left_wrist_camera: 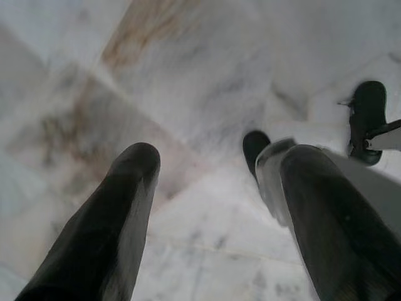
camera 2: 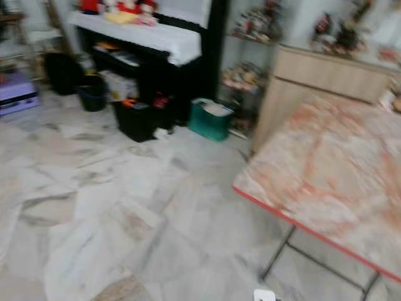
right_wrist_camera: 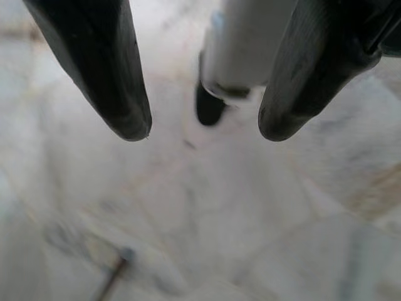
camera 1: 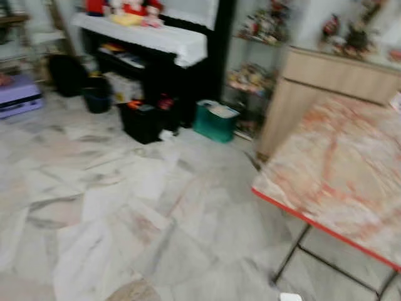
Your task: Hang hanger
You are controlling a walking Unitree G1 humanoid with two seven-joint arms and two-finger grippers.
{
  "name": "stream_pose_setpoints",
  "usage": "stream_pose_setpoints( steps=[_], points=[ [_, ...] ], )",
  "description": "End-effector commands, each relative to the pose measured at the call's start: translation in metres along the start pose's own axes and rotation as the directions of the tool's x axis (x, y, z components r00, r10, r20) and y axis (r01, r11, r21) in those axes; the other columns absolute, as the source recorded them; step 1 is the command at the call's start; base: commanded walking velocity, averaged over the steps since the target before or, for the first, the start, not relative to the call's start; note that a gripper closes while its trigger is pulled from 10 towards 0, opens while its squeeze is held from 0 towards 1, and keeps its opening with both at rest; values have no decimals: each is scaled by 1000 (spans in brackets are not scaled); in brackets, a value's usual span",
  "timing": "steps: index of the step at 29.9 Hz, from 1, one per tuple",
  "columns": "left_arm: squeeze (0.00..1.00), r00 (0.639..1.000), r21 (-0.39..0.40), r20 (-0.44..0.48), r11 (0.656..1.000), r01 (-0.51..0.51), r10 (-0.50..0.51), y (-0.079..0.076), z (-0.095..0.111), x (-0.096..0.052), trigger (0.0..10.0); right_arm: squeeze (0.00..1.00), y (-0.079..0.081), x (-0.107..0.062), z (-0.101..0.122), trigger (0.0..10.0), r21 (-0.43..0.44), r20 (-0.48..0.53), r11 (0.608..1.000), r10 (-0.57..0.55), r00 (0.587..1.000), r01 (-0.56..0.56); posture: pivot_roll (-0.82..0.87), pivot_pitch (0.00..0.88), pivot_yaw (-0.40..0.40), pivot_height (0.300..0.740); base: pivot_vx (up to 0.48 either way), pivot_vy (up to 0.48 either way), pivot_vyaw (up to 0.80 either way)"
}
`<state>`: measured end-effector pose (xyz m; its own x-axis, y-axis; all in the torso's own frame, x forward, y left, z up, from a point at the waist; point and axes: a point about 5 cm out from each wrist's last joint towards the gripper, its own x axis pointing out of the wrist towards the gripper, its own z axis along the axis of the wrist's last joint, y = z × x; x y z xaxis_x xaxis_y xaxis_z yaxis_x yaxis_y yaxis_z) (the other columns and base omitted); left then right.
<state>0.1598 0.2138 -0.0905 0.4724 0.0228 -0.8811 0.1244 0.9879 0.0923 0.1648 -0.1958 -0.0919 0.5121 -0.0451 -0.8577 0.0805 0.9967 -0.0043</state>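
Note:
Both arms hang at my sides over a pale marble floor [camera 1: 125,207]. My left gripper [left_wrist_camera: 216,160] is open, its two black fingers [left_wrist_camera: 125,207] wide apart with nothing between them; my own leg and foot [left_wrist_camera: 366,119] stand beyond it. My right gripper [right_wrist_camera: 205,130] is open too and holds nothing, with bare floor and my leg [right_wrist_camera: 244,44] past its fingertips [right_wrist_camera: 128,119]. The eye views are blurred.
A folding table [camera 1: 338,169] with a pinkish marble-look top and red edge stands close on my right. Behind it is a wooden cabinet [camera 1: 326,81]. At the back stand a black unit with a white cloth [camera 1: 156,37], a green box [camera 1: 214,120], black bins [camera 1: 141,119] and a purple box [camera 1: 19,94].

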Motion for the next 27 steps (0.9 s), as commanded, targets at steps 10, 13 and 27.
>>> stream_pose_setpoints(
  steps=[10,13,27],
  points=[
    [0,993,-249,66,965,-81,100,1,3,0,10000,0,-19,0,26,10000,20,51,999,38,998,-39,191,0,-58,740,0,0,-766],
    [0,993,-247,66,966,-80,99,1,4,0,10000,0,-18,0,26,10000,22,51,999,39,998,-40,191,0,-56,740,0,0,-767],
    [0,994,-249,43,965,-89,102,9,-12,-4,10000,0,-18,0,26,10000,22,52,999,41,998,-42,189,0,-54,740,0,0,-764]
  ],
)
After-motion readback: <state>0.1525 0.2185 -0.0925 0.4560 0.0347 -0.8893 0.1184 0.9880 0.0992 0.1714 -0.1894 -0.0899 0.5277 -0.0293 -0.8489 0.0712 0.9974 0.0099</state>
